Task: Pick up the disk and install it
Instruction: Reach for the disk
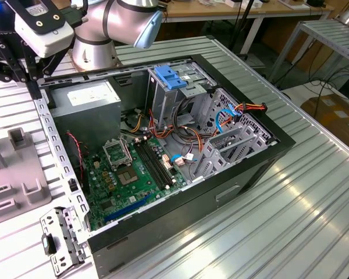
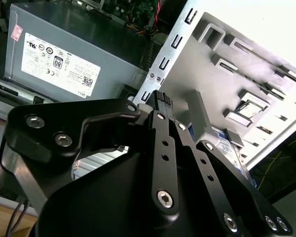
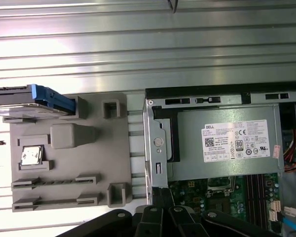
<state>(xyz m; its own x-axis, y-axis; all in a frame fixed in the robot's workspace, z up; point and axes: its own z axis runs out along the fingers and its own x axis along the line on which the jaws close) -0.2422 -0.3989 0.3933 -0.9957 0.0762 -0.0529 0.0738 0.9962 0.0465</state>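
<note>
Exterior view: gripper high over rear edge of PC case, nr power supply, case on ribbed worktop, second wrist view: gripper closed together, first wrist view: disk w/ blue rail on grey holder, beside case, apart from gripper.

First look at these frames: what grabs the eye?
The open computer case fills the middle of the exterior view, with its green motherboard and cables exposed. In the first wrist view, the disk with its blue rail sits on a grey fixture tray beside the case. In the second wrist view, the black claw hovers near the case's rim, by the power-supply box.
</note>
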